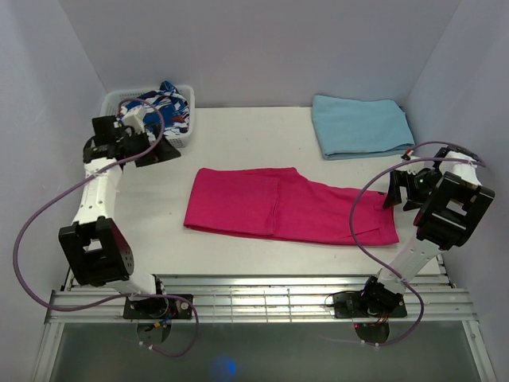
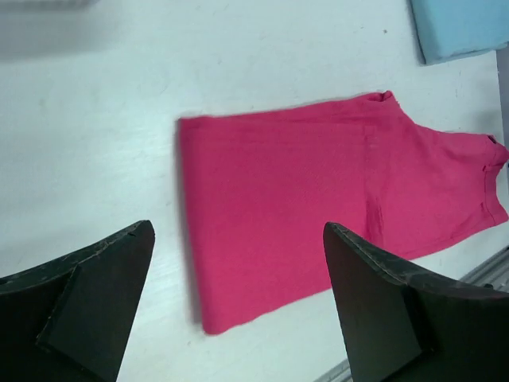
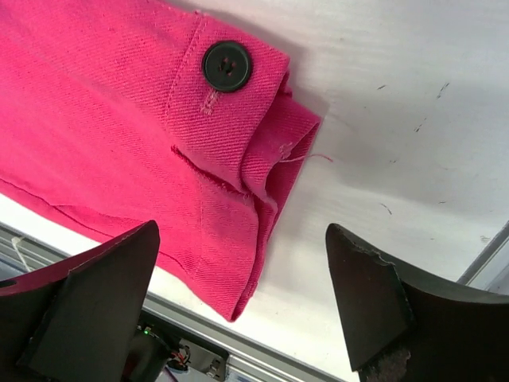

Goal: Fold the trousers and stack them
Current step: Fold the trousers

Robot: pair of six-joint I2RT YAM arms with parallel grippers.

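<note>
White worktop (image 1: 238, 135), pale walls on three sides: the trousers (image 1: 278, 205) lie flat across its middle, running left to right, leg ends toward my left arm and waistband toward my right. The fabric is doubled along its length, and a second layer shows over the left half. My left pincer (image 2: 238, 231) hangs above the worktop beside the basket (image 1: 184, 131) at the far left corner, fingers spread wide and holding nothing; its camera looks across at the squared-off leg end. My right pincer (image 3: 242, 229) hovers over the waistband corner at the right end, also spread wide and empty, with neither finger touching the cloth. A black button (image 3: 227, 65) sits on the waistband just beyond it, and the folded edges of the fabric stack up at that corner. A patterned garment (image 1: 163, 102) is heaped in the basket. A folded blue cloth (image 1: 362, 126) rests at the far right corner, well apart from the trousers.
</note>
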